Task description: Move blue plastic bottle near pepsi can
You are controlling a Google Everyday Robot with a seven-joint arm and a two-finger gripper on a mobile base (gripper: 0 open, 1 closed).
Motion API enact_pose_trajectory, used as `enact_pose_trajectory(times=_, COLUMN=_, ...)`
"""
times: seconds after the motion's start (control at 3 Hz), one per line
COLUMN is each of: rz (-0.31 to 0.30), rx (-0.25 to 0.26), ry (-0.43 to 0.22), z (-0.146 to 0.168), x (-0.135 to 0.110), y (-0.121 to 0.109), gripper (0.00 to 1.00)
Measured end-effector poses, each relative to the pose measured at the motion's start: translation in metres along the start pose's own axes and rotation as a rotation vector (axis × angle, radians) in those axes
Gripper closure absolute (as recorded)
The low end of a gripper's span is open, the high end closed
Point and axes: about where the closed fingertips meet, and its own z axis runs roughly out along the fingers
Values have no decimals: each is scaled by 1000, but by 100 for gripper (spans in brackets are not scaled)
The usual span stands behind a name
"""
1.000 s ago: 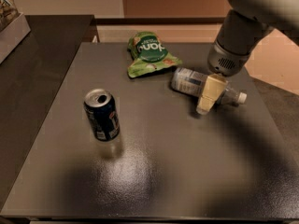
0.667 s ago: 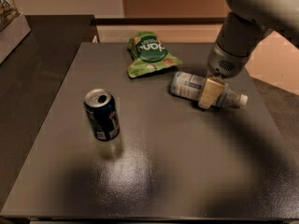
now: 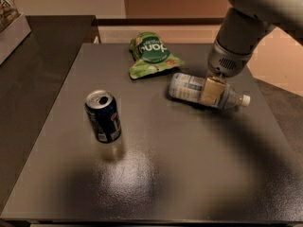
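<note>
Currently on record, one tabletop scene:

Item 1. Blue plastic bottle [image 3: 187,86]: lying on its side on the far right part of the table [image 3: 189,174], white cap pointing right and slightly near, pale label toward the left end. It sits just near and right of the green snack bag [image 3: 151,55], with a small gap between them. Against the earlier frames its label end has swung slightly near and left.

Item 2. Pepsi can [image 3: 103,117]: upright on the left half of the table, silver top with the opening showing, logo facing right and near. It is well apart from the bottle, to its left and nearer. Unmoved since the earlier frames.

Item 3. Gripper [image 3: 212,91]: directly over the bottle's middle, its tan tip lying across the label's right part. A second ago that tip stood open, reaching past the near side of the bottle toward the table surface; it has since closed in on the bottle. The claw is closing on the bottle.

Item 4. Arm [image 3: 241,37]: grey, entering from the far right corner, angled down and left to the gripper.

Item 5. Green snack bag: flat, far centre of the table, unchanged.
</note>
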Motion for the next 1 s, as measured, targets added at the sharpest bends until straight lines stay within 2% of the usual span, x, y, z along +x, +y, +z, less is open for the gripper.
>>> enact_pose_trajectory(times=0.33, rz=-55, rx=-18, ry=0, z=-13, x=-28, y=24, gripper=100)
enact_pose_trajectory(times=1.0, rz=-169, rx=-76, ry=21, z=-9, x=-89, y=70, gripper=100)
